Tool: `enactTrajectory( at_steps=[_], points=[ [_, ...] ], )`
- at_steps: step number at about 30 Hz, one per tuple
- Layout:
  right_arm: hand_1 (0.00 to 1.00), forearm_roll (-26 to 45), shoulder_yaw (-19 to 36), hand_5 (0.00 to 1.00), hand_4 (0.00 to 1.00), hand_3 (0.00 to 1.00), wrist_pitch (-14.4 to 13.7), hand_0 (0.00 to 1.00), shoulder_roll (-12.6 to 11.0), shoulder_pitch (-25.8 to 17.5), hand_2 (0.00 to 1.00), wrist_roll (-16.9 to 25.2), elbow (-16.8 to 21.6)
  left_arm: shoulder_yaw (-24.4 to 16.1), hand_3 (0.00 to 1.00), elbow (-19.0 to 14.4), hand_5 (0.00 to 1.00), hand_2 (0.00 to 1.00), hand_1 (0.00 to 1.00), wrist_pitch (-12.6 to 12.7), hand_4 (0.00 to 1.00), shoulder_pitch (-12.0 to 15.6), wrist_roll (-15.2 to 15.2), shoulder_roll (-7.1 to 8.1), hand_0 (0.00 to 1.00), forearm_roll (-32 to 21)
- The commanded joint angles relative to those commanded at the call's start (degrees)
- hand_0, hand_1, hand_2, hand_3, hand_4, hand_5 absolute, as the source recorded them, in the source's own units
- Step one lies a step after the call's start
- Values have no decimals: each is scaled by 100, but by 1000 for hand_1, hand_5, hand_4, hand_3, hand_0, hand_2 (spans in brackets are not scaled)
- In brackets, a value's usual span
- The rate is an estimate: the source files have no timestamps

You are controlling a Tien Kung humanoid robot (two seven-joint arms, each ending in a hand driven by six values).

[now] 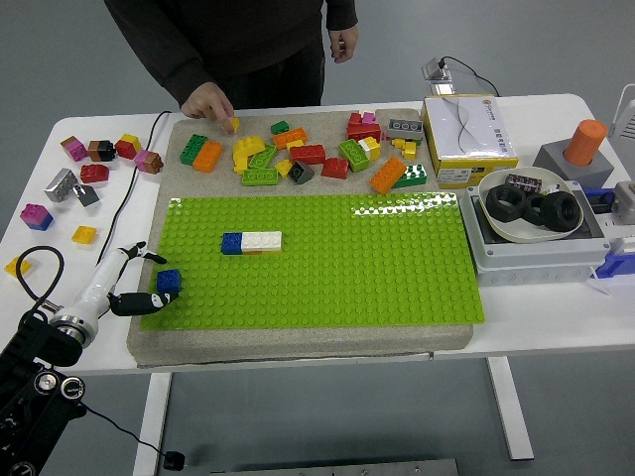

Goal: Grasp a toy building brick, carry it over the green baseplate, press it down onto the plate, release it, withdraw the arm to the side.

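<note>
Looking down from the head view, I see my left hand (124, 283) at the left edge of the green baseplate (327, 263), fingers spread apart and holding nothing. One dark fingertip reaches just beside the blue brick (169, 282); whether it touches I cannot tell. That brick sits on the baseplate's left edge, near its front corner. Further in on the plate lies a bar (251, 243) of blue and white bricks with a yellow strip underneath. My right arm is out of sight.

At the far side a person leans over, one hand (210, 101) on a small yellow brick (233, 124) at the back of the grey mat (298, 337). Loose bricks (308, 156) in mixed colours are heaped along that back strip. More blocks (89, 164) lie scattered on the white tabletop (556, 322) to the left of the mat. To the right stand a white box (468, 134) and a bowl (531, 223) holding black parts.
</note>
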Motion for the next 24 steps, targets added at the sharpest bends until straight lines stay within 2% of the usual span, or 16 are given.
enactTrajectory(
  at_steps=[2, 3, 12, 24],
  points=[
    [617, 8, -1, 979, 777, 719, -1, 632, -2, 1, 688, 3, 0, 16, 562, 21, 2, 963, 977, 1, 718, -7, -4, -4, 995, -10],
    [618, 9, 0, 979, 777, 718, -2, 632, -3, 1, 690, 4, 0, 24, 543, 31, 2, 954, 976, 2, 675, -13, -8, -8, 995, -14],
    [617, -9, 33, 979, 777, 716, -7, 633, 0, 4, 688, 15, 0, 57, 536, 132, 2, 946, 975, 2, 654, -56, -11, -80, 994, -17],
    [616, -18, 47, 979, 777, 716, -16, 632, -3, 3, 685, 29, 0, 54, 516, 136, 2, 934, 970, 38, 613, -53, -85, -97, 994, -53]
  ],
)
